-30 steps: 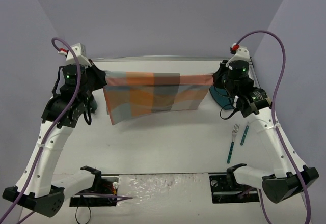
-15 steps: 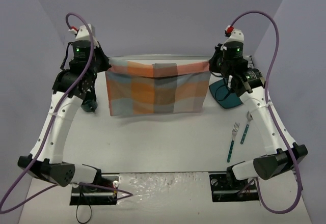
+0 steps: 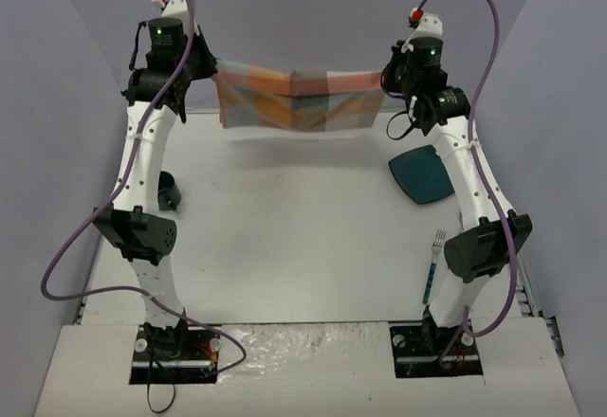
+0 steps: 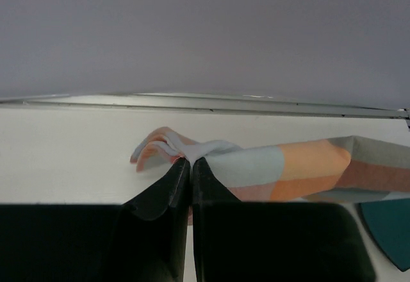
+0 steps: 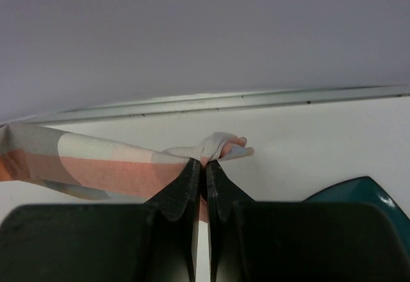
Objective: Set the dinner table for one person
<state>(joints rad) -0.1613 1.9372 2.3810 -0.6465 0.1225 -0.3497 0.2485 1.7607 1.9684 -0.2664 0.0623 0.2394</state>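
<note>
The orange-blue-grey plaid placemat (image 3: 299, 100) hangs stretched between both grippers near the far edge of the white dinner table (image 3: 294, 227). My left gripper (image 3: 214, 71) is shut on its left corner, seen bunched in the left wrist view (image 4: 186, 157). My right gripper (image 3: 384, 81) is shut on its right corner, bunched in the right wrist view (image 5: 206, 160). The cloth (image 4: 301, 166) runs right from the left jaws and the cloth (image 5: 83, 160) runs left from the right jaws.
A teal plate (image 3: 423, 174) lies at the right, also in the right wrist view (image 5: 359, 192). A fork (image 3: 433, 263) lies near the right arm's base. A dark teal cup (image 3: 168, 192) sits behind the left arm. Purple walls enclose the table.
Both arms have stretched up and away toward the far wall, carrying the placemat from the far half of the table to the far edge. The cloth now hangs shorter and higher.
</note>
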